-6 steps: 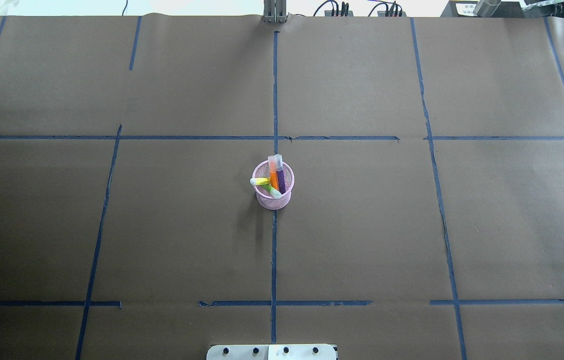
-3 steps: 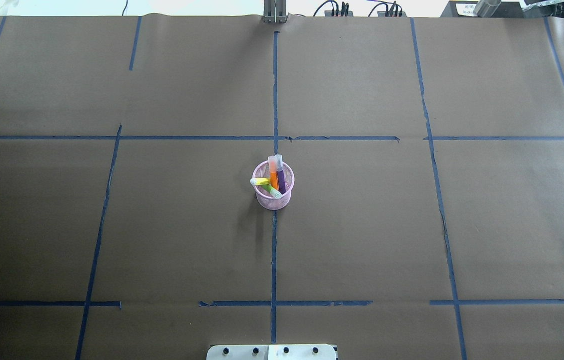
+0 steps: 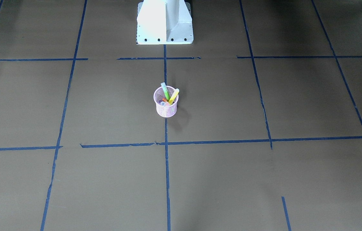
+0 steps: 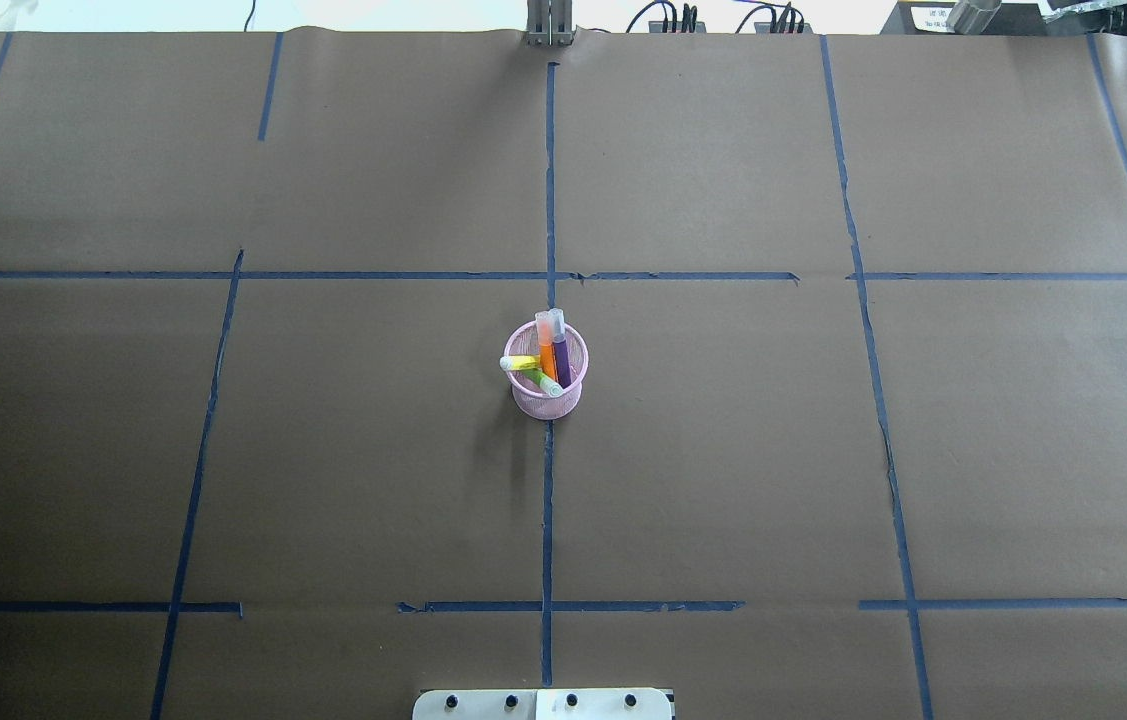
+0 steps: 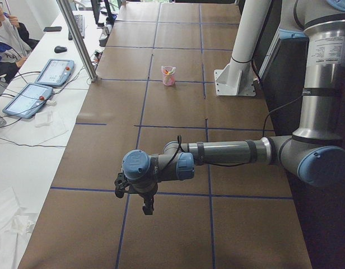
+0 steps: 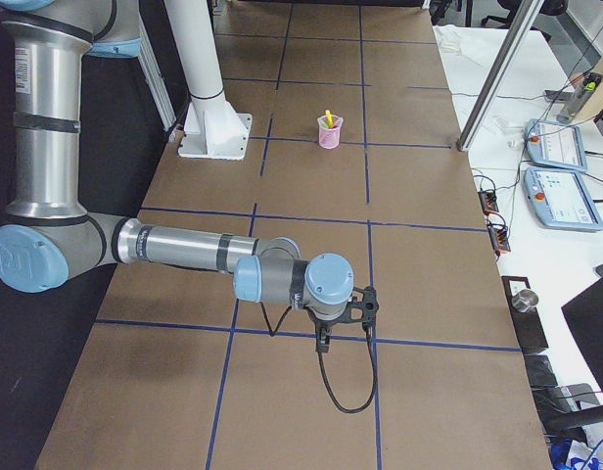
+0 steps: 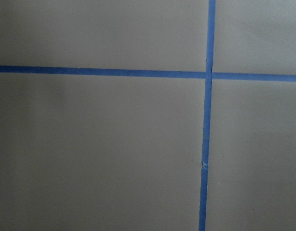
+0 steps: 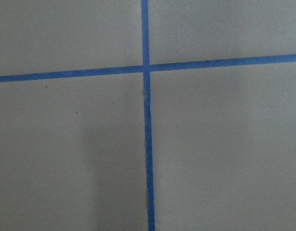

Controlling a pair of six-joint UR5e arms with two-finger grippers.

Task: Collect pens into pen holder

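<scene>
Status: the pen holder (image 4: 548, 398) stands upright at the centre of the table (image 4: 723, 480), on a blue tape line (image 4: 547, 500). All four pens are inside it. In the overhead view the orange pen (image 4: 547, 352) and purple pen (image 4: 562, 360) lean toward 12 o'clock. The yellow pen (image 4: 520, 363) leans toward 9 o'clock and the green pen (image 4: 550, 385) toward 6 o'clock. The left gripper (image 5: 145, 206) and right gripper (image 6: 323, 340) hang over opposite table ends, well apart from the pen holder. Whether either is released or clenched cannot be told.
</scene>
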